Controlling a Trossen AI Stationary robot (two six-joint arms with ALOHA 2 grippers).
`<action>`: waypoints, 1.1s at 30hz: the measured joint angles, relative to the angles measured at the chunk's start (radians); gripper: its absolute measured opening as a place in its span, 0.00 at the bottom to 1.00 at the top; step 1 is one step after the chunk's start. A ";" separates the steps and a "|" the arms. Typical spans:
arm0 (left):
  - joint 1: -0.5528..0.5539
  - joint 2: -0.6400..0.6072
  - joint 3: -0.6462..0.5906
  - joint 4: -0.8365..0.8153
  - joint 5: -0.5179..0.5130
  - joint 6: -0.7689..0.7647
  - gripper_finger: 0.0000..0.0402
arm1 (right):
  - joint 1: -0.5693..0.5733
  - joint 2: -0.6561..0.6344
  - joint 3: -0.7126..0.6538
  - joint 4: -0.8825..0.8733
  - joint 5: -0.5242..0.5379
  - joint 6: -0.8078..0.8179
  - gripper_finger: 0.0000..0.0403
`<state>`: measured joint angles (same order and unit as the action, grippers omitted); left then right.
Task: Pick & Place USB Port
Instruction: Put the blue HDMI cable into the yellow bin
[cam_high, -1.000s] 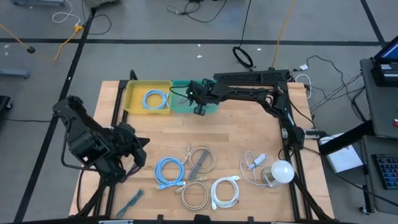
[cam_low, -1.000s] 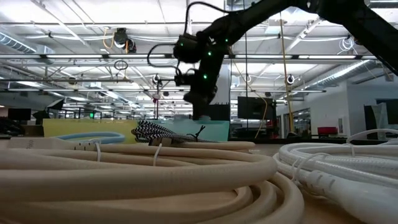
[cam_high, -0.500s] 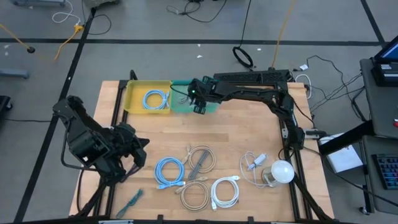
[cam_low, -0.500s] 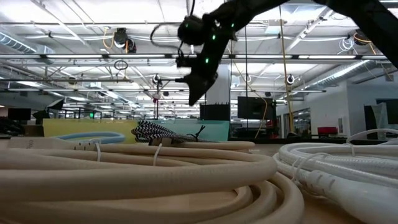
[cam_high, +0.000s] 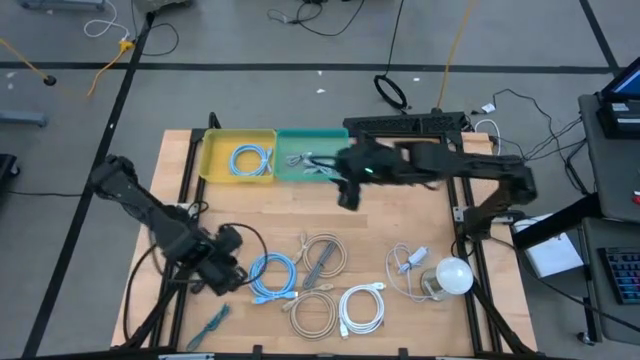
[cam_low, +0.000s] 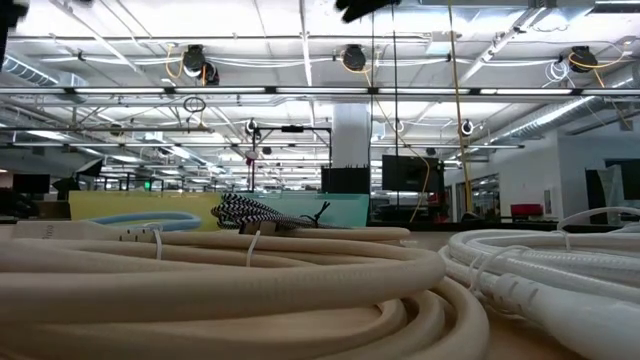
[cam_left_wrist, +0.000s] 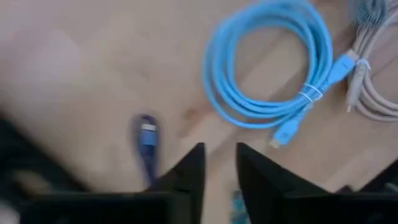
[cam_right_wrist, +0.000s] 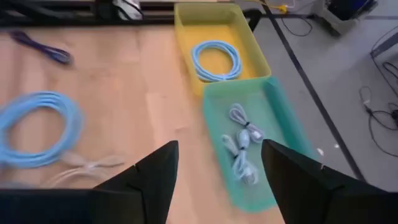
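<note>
Right tool (cam_high: 347, 196) has left the green bin (cam_high: 312, 168) — open, empty; left tool (cam_high: 228, 272) open beside blue cable (cam_high: 272, 274).

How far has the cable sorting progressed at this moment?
Done: one blue coil lies in the yellow bin and two pale cables in the green bin. In hand: nothing; the right gripper is open and empty beside the green bin, and the left gripper is open next to the blue cable. Left: several coiled cables on the table.
</note>
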<state>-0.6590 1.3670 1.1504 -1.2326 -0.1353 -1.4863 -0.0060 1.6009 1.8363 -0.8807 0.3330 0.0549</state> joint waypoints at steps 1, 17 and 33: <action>0.019 0.000 -0.052 0.090 0.026 0.000 0.30 | 0.024 -0.025 -0.008 -0.011 0.019 0.026 0.54; 0.306 0.020 -0.298 0.491 0.057 0.160 0.63 | 0.387 -0.200 -0.240 0.015 0.109 0.315 0.52; 0.296 0.395 -0.231 0.593 0.218 0.245 0.55 | 0.548 -0.236 -0.279 0.126 0.120 0.360 0.52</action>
<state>-0.3634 1.7623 0.9199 -0.6393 0.0825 -1.2411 0.5419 1.3652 1.5574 -0.7552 0.4529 0.4152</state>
